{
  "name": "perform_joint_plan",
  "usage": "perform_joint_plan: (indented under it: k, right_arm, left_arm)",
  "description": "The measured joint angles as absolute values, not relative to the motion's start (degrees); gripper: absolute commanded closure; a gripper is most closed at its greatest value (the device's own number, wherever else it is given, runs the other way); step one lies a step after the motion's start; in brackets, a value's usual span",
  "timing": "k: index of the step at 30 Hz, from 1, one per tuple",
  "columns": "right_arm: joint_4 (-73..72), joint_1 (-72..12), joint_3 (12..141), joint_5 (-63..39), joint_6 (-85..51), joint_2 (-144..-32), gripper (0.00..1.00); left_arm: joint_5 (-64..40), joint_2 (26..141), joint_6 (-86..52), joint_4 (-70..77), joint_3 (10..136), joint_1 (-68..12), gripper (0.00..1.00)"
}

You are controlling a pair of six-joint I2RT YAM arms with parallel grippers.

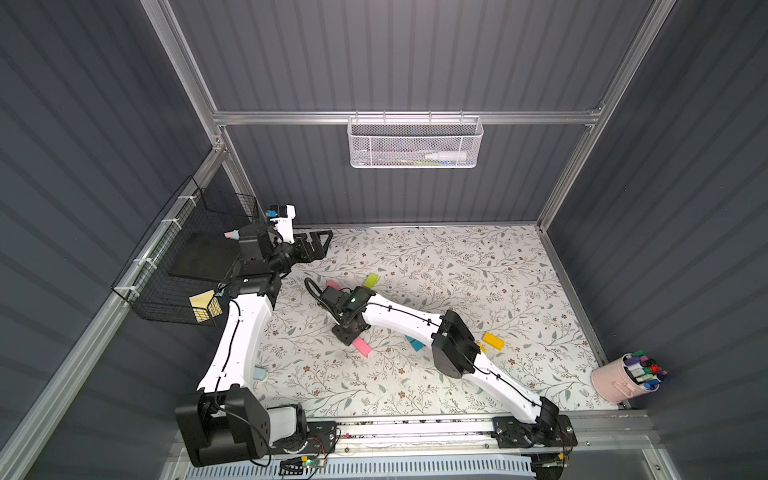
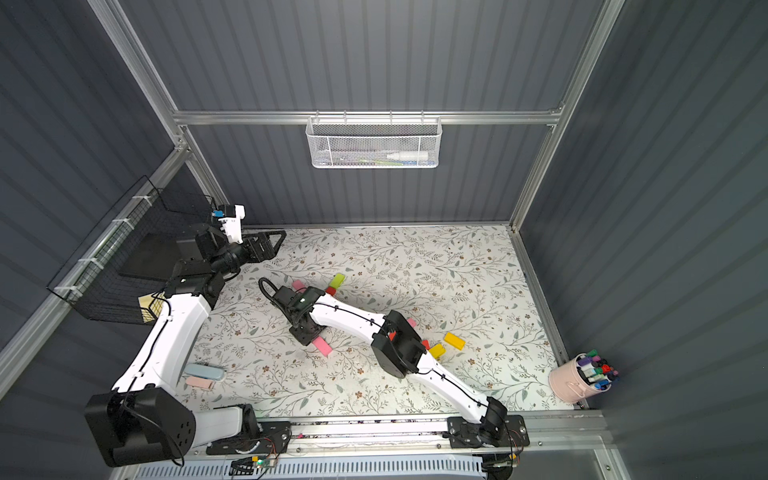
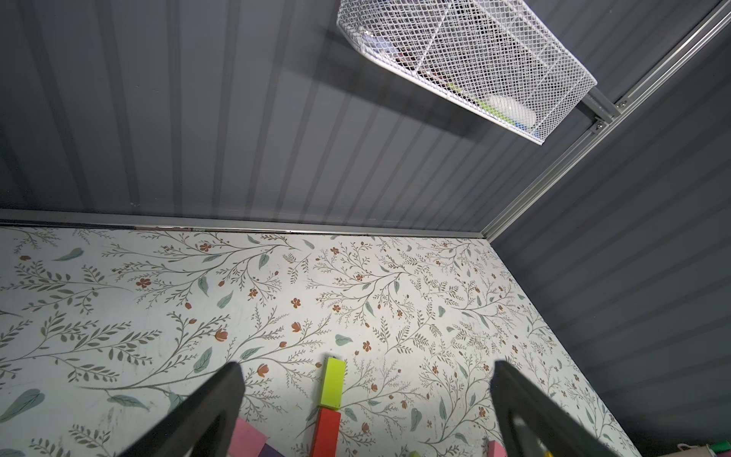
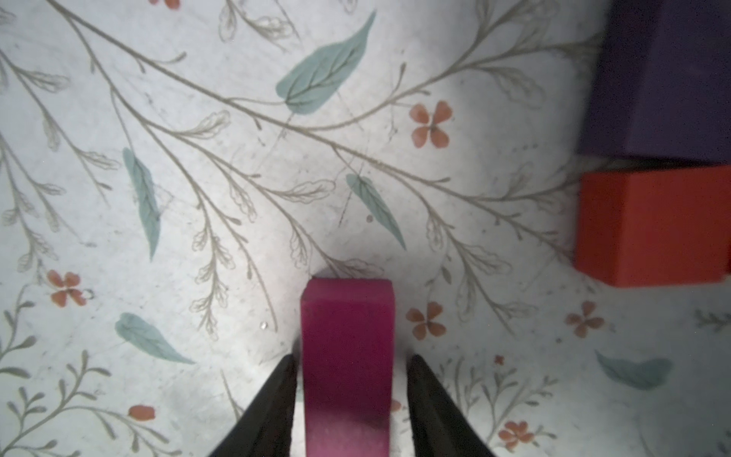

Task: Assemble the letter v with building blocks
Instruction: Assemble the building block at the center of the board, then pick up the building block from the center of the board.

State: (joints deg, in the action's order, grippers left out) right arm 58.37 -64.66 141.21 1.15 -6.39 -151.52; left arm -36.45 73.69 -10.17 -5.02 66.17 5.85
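A magenta-pink building block (image 4: 347, 336) lies flat on the floral table (image 1: 436, 266) between the fingers of my right gripper (image 4: 350, 364). The jaws are open, with a thin gap on each side of the block. Both top views show this block (image 1: 362, 347) (image 2: 322, 346) poking out from under the right gripper (image 1: 348, 332) (image 2: 306, 332). A red block (image 4: 652, 225) and a purple block (image 4: 664, 79) lie close by. A lime block (image 3: 333, 382) and the red block (image 3: 326, 431) lie end to end. My left gripper (image 3: 368, 366) (image 1: 320, 243) hangs wide open and empty at the back left.
Loose yellow blocks (image 2: 454, 340) (image 2: 436, 351) and a teal one (image 1: 414, 343) lie beside the right arm's elbow. Another pink block (image 1: 332, 285) lies behind the right wrist. Pastel cases (image 2: 203, 374) lie front left. A pink pen cup (image 1: 615, 382) stands front right. A black wire basket (image 1: 178, 266) hangs left.
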Motion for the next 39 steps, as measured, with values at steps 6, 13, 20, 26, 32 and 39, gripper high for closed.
perform_joint_plan:
  k: [6,13,20,26,32,39]
  right_arm:
    - [57.10,-64.47,140.05,1.52,-6.15,-150.78,0.48]
    - [55.64,-64.40,138.54,3.09,-5.98,-146.80,0.48]
    - [57.76,-62.33,130.69,8.69,-9.85,-134.98,0.46]
    - [58.11,-48.40,98.39,8.60,-18.90,-116.14,0.46]
    - [60.73,-36.51,87.44,10.92,-23.05,-102.52,0.43]
    - [59.81,-26.30,89.25,9.89,-24.25,-97.43,0.42]
  left_arm:
    - [-36.47,73.69,-9.82,-4.99,66.06,5.85,0.00]
    - [-36.58,73.60,-9.78,-4.93,66.06,5.85,0.00]
    - [-38.20,69.82,-9.30,-2.46,66.02,5.85,0.00]
    - [-42.09,65.10,-9.23,2.46,65.41,5.13,0.00]
    - [-39.38,66.52,-9.43,3.73,63.79,-4.49,0.00]
    - [-28.58,74.46,-10.90,1.85,63.86,-23.53,0.02]
